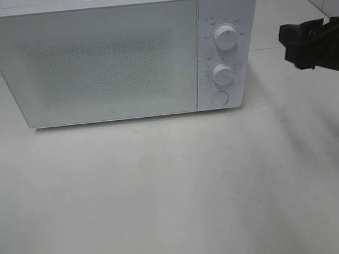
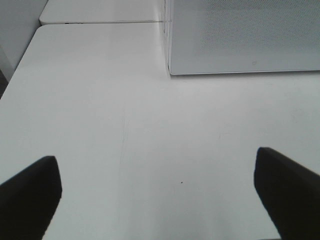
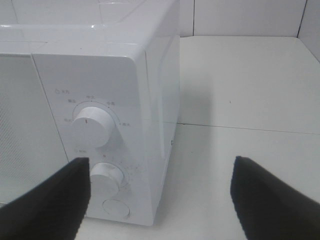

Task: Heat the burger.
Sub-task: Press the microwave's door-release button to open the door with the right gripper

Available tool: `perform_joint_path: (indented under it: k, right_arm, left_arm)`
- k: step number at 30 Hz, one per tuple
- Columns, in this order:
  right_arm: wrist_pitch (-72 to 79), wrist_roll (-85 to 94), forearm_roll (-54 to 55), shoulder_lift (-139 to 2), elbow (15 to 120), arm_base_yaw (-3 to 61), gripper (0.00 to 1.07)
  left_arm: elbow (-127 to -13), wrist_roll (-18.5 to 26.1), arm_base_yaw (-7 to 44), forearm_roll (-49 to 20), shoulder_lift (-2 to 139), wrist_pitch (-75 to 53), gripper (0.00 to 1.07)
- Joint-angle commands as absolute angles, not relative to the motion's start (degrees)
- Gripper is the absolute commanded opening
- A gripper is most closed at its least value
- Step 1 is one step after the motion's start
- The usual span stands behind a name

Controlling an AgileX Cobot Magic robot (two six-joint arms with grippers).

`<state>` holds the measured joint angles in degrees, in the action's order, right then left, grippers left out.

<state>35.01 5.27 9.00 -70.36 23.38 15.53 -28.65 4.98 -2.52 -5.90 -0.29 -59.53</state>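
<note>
Microwave (image 1: 104,61) upper left, door shut, no burger visible (probably inside); left claw (image 2: 157,192) and right claw (image 3: 160,197) apart, empty; knobs (image 1: 227,34) remain.

The door (image 1: 92,62) of the microwave (image 1: 237,52) is blocking any sight of the inside. The print around the upper knob (image 1: 227,34) and lower knob (image 1: 223,73) is coming out too small to read. The right gripper (image 1: 290,45) is running off the exterior view's right edge. In the right wrist view one of its fingers (image 3: 45,200) is covering part of the lower knob. The left gripper (image 2: 155,155) is showing only two cropped fingertips (image 2: 30,195), and the microwave is running out of that frame
</note>
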Motion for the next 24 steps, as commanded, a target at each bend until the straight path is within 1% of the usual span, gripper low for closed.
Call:
perform_joint_path:
  k: [1, 2, 4, 6, 7, 9, 10, 11, 13, 14, 16, 20, 21, 24]
  right_arm:
    - [42.8, 12.55, 16.84, -73.91, 22.57, 20.05, 0.76]
    - [42.8, 12.55, 16.84, -73.91, 22.57, 20.05, 0.76]
    - [49.62, 16.16, 24.75, -78.67, 22.52, 25.5, 0.76]
    - [51.28, 16.39, 26.18, -79.93, 22.52, 26.47, 0.76]
    - [54.37, 16.56, 29.56, -82.28, 22.52, 28.99, 0.76]
    - [55.58, 16.56, 30.88, -83.25, 22.52, 30.02, 0.76]
    - [57.81, 16.56, 34.26, -85.37, 22.52, 32.49, 0.76]
    - [57.81, 16.56, 34.26, -85.37, 22.52, 32.49, 0.76]
    - [61.02, 16.56, 37.41, -88.64, 22.52, 35.52, 0.76]
    - [61.02, 16.56, 37.41, -88.64, 22.52, 35.52, 0.76]
    - [63.43, 16.56, 39.82, -91.67, 22.52, 38.27, 0.76]
    - [64.69, 16.56, 43.14, -93.97, 22.52, 40.51, 0.76]
    - [65.66, 16.79, 45.61, -95.34, 22.75, 42.11, 0.76]
    - [66.29, 16.9, 46.93, -97.17, 22.86, 43.66, 0.76]
  left_arm:
    - [-28.53, 4.93, -2.81, -5.96, -0.97, -58.96, 1.01]
    - [-28.53, 4.93, -2.81, -5.96, -0.97, -58.96, 1.01]
    - [-28.53, 4.93, -2.81, -5.96, -0.97, -58.96, 1.01]
    - [-28.53, 4.93, -2.81, -5.96, -0.97, -58.96, 1.01]
    - [-28.53, 4.93, -2.81, -5.96, -0.97, -58.96, 1.01]
    - [-28.53, 4.93, -2.81, -5.96, -0.97, -58.96, 1.01]
    - [-28.53, 4.93, -2.81, -5.96, -0.97, -58.96, 1.01]
    - [-28.53, 4.93, -2.81, -5.96, -0.97, -58.96, 1.01]
    - [-28.53, 4.93, -2.81, -5.96, -0.97, -58.96, 1.01]
    - [-28.53, 4.93, -2.81, -5.96, -0.97, -58.96, 1.01]
    - [-28.53, 4.93, -2.81, -5.96, -0.97, -58.96, 1.01]
    - [-28.53, 4.93, -2.81, -5.96, -0.97, -58.96, 1.01]
    - [-28.53, 4.93, -2.81, -5.96, -0.97, -58.96, 1.01]
    - [-28.53, 4.93, -2.81, -5.96, -0.97, -58.96, 1.01]
